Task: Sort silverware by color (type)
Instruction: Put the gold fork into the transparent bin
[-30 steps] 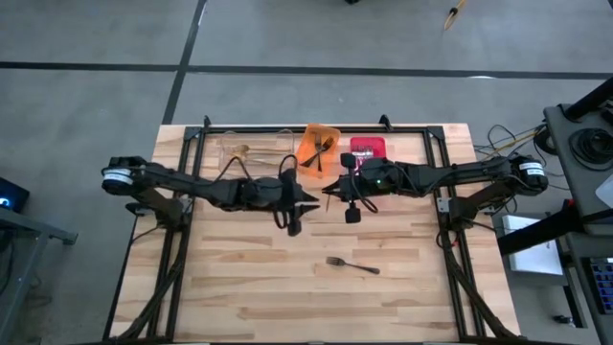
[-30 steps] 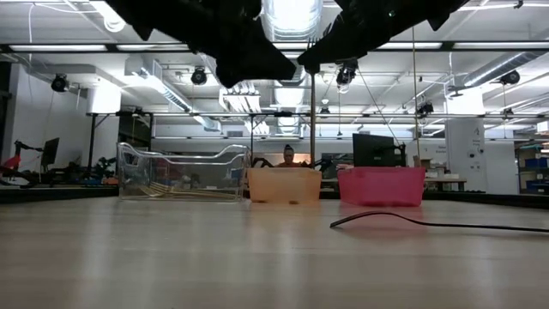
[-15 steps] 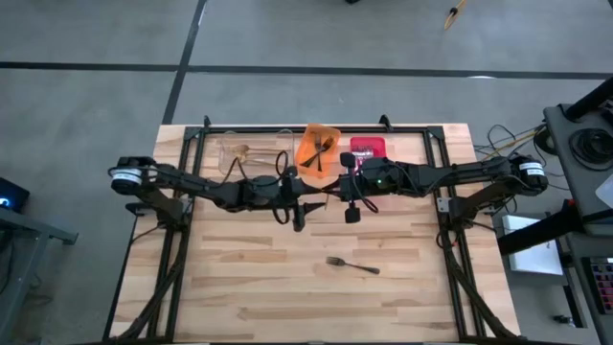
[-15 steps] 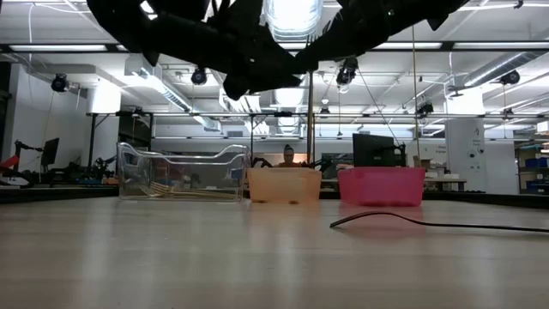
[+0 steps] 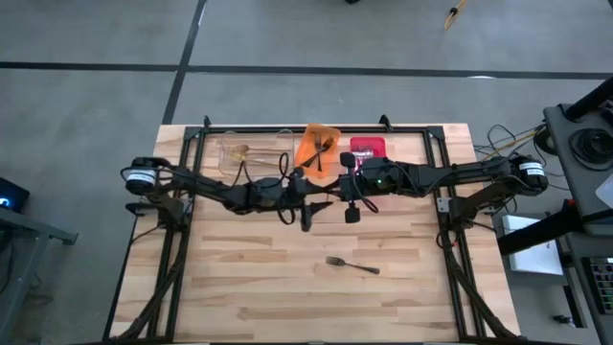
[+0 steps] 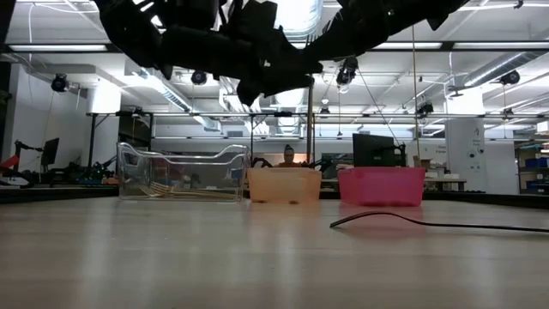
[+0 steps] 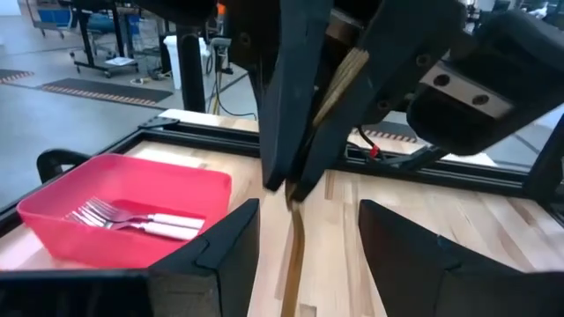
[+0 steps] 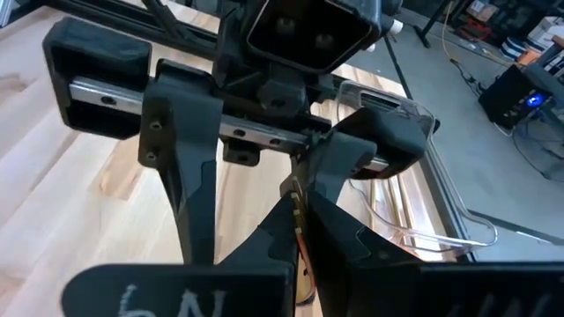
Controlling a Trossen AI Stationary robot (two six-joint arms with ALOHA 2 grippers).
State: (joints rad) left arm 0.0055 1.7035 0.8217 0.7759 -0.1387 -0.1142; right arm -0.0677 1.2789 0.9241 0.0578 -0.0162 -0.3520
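Most silverware already lies in the bins at upper centre, one black fork (image 5: 351,264) remains on the bench (image 5: 239,287) at lower centre, while the right hand (image 5: 330,192) pinches a gold utensil (image 8: 300,216) between the open left hand (image 5: 321,203).

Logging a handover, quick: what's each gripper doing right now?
Left gripper: fingers open, either side of the gold utensil, not gripping.
Right gripper: shut on the gold utensil.
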